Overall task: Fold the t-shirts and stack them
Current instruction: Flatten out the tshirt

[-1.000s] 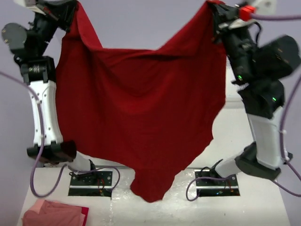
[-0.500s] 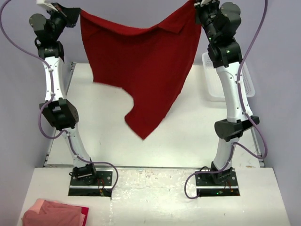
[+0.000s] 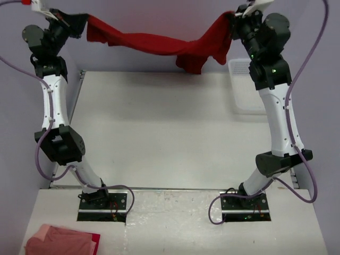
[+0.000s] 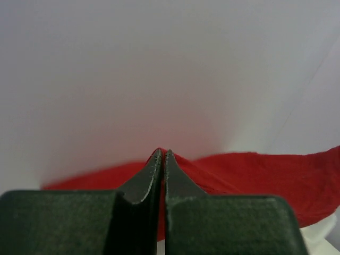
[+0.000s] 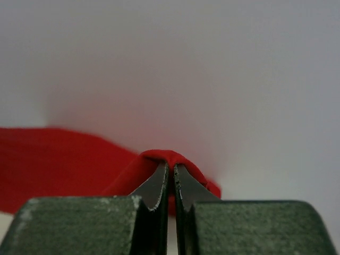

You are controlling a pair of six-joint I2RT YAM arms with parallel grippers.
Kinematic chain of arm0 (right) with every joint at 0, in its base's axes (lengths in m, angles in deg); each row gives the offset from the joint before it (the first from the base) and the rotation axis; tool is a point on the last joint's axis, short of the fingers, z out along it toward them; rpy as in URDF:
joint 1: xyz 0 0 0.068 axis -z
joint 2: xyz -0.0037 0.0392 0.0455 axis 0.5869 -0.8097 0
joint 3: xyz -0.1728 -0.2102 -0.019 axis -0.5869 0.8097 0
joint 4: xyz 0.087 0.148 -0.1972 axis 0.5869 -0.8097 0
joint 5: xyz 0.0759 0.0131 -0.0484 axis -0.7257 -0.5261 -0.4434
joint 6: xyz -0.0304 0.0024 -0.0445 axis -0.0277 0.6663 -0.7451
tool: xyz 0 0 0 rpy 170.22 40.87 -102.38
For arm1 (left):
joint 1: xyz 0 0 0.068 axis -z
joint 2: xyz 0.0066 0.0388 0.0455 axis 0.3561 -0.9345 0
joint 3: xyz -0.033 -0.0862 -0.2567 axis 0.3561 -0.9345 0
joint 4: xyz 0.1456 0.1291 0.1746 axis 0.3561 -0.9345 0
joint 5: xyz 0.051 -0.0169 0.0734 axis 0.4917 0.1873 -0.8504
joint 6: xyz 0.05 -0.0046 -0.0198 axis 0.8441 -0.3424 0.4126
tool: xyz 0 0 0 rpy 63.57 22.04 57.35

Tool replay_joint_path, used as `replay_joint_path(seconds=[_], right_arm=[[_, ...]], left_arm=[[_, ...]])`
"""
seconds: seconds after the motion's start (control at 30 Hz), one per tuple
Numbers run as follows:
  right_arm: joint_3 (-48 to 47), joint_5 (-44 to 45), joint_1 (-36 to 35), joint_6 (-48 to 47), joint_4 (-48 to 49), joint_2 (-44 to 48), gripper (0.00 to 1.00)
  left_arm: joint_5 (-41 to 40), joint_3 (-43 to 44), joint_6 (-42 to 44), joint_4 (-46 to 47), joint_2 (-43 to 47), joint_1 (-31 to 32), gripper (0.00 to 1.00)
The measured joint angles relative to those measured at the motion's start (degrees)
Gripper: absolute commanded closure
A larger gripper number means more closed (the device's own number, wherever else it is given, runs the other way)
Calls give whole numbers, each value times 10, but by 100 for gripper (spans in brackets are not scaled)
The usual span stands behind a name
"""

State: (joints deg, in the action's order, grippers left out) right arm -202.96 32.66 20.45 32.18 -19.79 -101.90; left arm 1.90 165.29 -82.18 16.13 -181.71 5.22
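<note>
Top external view: the tabletop [image 3: 170, 127] now shows from near edge to far edge. A second ago the red t-shirt [image 3: 154, 45] hung as a broad sheet that hid most of it, with its tail down past the near edge. Half a second ago it had drawn back toward the far edge, its lower corner swinging over the middle.

Now the shirt is a narrow, sagging band in the air along the far edge. One bunch droops near the far right corner, just left of the white mesh basket [image 3: 247, 87]. We see no part of it resting on the tabletop.

The pink cloth pile [image 3: 61, 241] sits unchanged at the near left corner.

- Left gripper [image 3: 79, 24]: jaws pinched together on the shirt's left end. In the left wrist view, red cloth [image 4: 255, 175] lies right at the tips [image 4: 162, 154].
- Right gripper [image 5: 170, 167]: also clamped tight, with a fold of cloth [image 5: 53, 159] wrapped over its tips.

Our reading is that the shirt has been swung out and stretched, ready to be spread flat. It is not yet laid down and no fold has started.
</note>
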Motion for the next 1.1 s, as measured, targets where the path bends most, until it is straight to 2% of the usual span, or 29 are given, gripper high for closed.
replay_joint_path(seconds=[0.1, 0.2, 0.3, 0.4, 0.53, 0.63, 0.77, 0.9, 1.1], right_arm=[[128, -2, -2, 53, -34, 31, 100], [261, -2, -14, 118, -86, 38, 100], [398, 7, -47, 181, -150, 42, 100], [501, 16, -93, 235, -206, 62, 100], [604, 16, -123, 290, -247, 164, 100], [655, 17, -121, 317, -252, 262, 100], [711, 34, -122, 339, -255, 341, 100], [769, 53, -122, 349, -261, 341, 100], [838, 47, -122, 365, -273, 342, 100]], left_arm=[[-3, -121, -4, -28, -4, 4, 100], [-33, -284, -6, -106, -24, 4, 100], [-84, -447, -8, -221, -30, 4, 100], [-130, -532, -8, -332, -18, 3, 100], [-161, -563, 1, -415, 94, 3, 100], [-180, -565, 16, -433, 210, 3, 100], [-230, -582, 32, -454, 322, 3, 100], [-292, -627, 37, -491, 372, 3, 100], [-336, -670, 40, -548, 377, 3, 100]])
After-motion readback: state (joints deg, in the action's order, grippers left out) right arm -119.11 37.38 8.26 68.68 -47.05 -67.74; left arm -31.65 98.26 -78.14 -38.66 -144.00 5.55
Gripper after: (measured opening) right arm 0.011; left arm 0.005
